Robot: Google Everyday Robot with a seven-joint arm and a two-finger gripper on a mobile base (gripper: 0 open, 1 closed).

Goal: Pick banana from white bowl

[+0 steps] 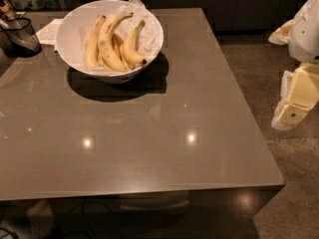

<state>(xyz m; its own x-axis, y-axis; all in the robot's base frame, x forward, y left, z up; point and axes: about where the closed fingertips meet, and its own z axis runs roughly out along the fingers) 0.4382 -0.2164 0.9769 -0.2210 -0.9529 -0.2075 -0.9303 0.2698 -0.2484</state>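
The white bowl (154, 31), lined with crumpled white paper, stands on the far left part of the grey table. Several bananas lie in it. The banana (131, 46) is the shorter, plump, curved one on the right side of the bowl, with its blackened tip pointing front right. Two longer speckled bananas (105, 41) lie to its left. My gripper (295, 101), cream-coloured, hangs off the table's right side over the floor, far to the right of the bowl and holding nothing that I can see.
A dark see-through container (20, 34) stands at the far left edge, with white paper (49, 32) beside the bowl. The grey table (164, 133) ends at right and front; speckled floor (294, 183) lies beyond. Dark cabinets stand behind.
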